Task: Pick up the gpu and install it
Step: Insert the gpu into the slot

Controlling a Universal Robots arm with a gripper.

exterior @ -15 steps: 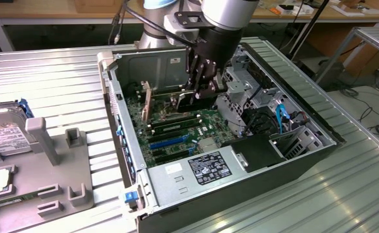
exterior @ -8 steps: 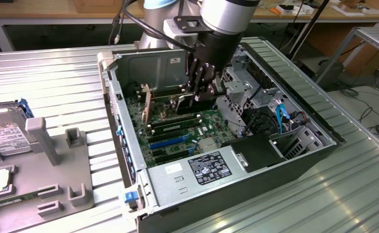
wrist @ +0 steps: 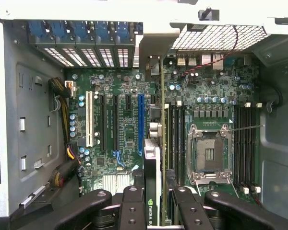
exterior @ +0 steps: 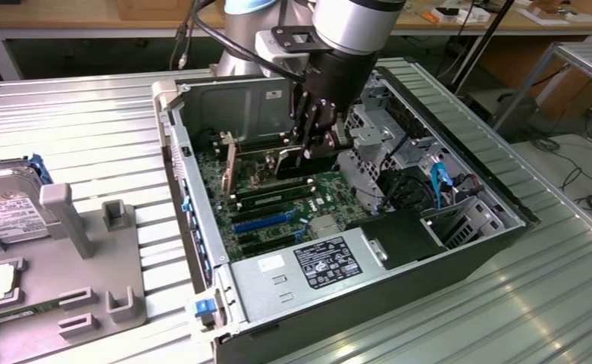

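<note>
In the upper centre of the exterior view, the tool (exterior: 311, 150) reaches down into the open computer case (exterior: 498, 220) lying on the bench (exterior: 73, 129). Its fingers are opening around the gpu (exterior: 298, 165). The card is on edge over the motherboard (exterior: 275, 205); whether it touches a slot cannot be told.

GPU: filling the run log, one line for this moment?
gripper: opening around gpu | gpu: on edge, inside open case, over motherboard | seated: cannot tell
</note>
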